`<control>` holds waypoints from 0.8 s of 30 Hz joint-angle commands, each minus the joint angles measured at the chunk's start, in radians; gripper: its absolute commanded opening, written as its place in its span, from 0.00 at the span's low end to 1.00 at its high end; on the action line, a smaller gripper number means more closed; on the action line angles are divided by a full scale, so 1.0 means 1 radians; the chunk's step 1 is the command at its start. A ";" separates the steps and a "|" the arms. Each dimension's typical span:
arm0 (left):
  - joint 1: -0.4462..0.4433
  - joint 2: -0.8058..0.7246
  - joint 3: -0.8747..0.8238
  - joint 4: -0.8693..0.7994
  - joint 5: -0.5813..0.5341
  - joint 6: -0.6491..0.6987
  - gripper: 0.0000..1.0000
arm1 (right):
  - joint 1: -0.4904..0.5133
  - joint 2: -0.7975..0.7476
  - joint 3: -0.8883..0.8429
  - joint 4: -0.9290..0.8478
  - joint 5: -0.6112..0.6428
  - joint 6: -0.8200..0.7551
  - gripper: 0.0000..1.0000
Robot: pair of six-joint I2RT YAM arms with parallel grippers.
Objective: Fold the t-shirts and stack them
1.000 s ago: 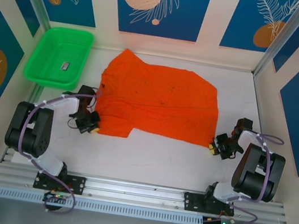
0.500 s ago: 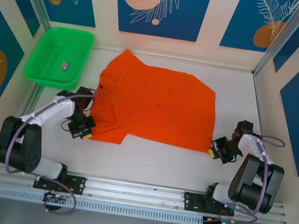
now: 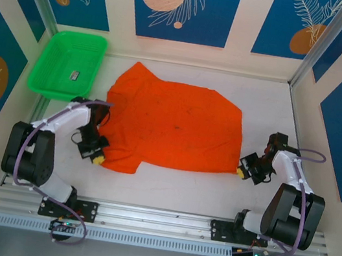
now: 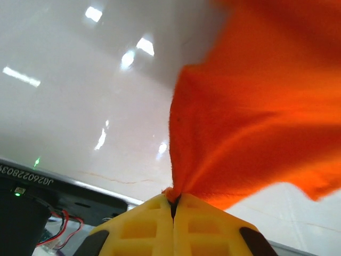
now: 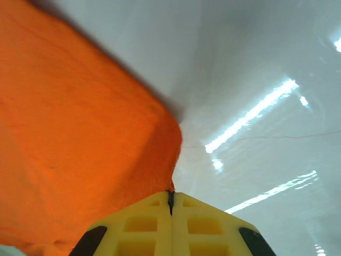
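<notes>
One orange t-shirt (image 3: 174, 125) lies spread on the white table (image 3: 180, 189), in the middle and a little toward the far side. The cloth is mostly flat with soft wrinkles. The green tray (image 3: 40, 83) stands in the far left corner, near the t-shirt but apart from it, and a small dark item (image 3: 74, 75) lies inside; what it is I cannot tell.

The left gripper (image 3: 96, 153) is at the near left corner of the t-shirt. In the left wrist view its two yellow fingers (image 4: 202, 210) are pressed together, and a pinch of orange cloth comes out of the thin line between them, so the jaws are clenched on the edge of the cloth.

The right gripper (image 3: 243, 169) is at the near right corner of the t-shirt. In the right wrist view its yellow tips meet in the same way, and the corner of the cloth goes down into the seam between them, so these jaws also grasp the t-shirt.
</notes>
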 commanded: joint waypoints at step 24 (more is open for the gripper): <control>0.087 0.748 1.152 -0.152 -0.024 -0.025 0.07 | 0.016 0.674 0.675 -0.061 -0.052 0.112 0.01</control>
